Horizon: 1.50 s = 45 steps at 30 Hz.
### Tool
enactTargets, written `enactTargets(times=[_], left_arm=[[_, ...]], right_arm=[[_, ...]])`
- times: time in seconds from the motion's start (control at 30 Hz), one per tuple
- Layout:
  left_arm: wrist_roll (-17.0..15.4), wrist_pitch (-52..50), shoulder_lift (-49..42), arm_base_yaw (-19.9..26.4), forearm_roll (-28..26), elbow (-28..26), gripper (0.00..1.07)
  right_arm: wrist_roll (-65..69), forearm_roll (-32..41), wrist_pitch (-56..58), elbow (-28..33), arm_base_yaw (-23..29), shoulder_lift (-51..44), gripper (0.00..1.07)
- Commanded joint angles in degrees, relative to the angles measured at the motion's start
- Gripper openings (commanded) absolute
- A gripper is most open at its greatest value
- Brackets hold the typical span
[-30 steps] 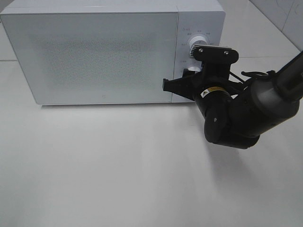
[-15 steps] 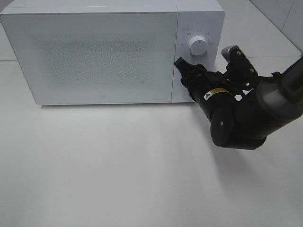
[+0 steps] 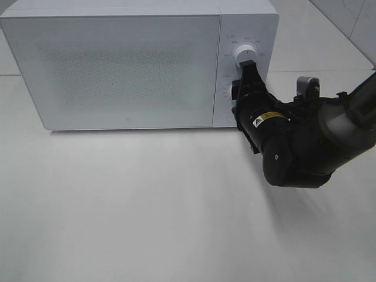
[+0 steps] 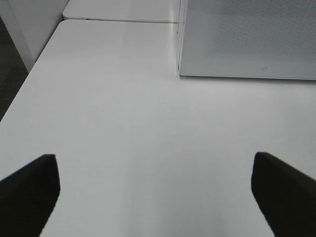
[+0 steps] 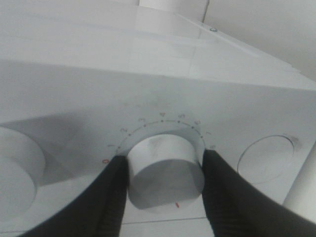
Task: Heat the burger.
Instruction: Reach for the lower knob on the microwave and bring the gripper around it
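The left end effector (image 4: 155, 185) hangs wide open over the white desk (image 3: 147, 205). The microwave (image 3: 117, 64) stands with its door shut, and I cannot see the burger anywhere. At the control panel, the right end effector (image 3: 239, 88) clamps the lower dial (image 5: 165, 173) between both fingers.

Right arm (image 3: 294, 147): black throughout, built of bulky rounded joint housings, glossy sheen noted; rear link finished in smoother dark grey. Small yellow-and-black warning label (image 3: 265, 116) stuck on wrist housing. Silver-grey bracket (image 3: 306, 86) mounted behind wrist. Thin black cable (image 3: 338, 94) seen along rear link. Right gripper (image 5: 165, 170): fingers (image 5: 112, 197) black, inner faces finely ribbed. Left gripper (image 4: 155, 195): fingers (image 4: 29, 190) matte black, tips blunt and squared.
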Motion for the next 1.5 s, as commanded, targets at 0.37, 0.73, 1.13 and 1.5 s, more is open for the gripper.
enactTargets(times=[0.37, 0.73, 1.13, 1.5], left_arm=[[-0.34, -0.92, -1.03, 0.23, 0.06, 0.11, 0.98], [-0.34, -0.92, -1.03, 0.23, 0.06, 0.11, 0.98], [-0.34, -0.92, -1.03, 0.23, 0.06, 0.11, 0.98], [-0.34, -0.92, -1.03, 0.23, 0.06, 0.11, 0.98]], right_arm=[[23.15, -12.61, -8.31, -2.92, 1.09, -1.15, 0.0], [22.29, -11.92, -8.31, -2.92, 1.09, -1.15, 0.0], [22.4, -9.45, -8.25, -2.92, 1.09, -1.15, 0.12], [21.54, -4.98, -8.71, -2.92, 1.09, -1.15, 0.39]])
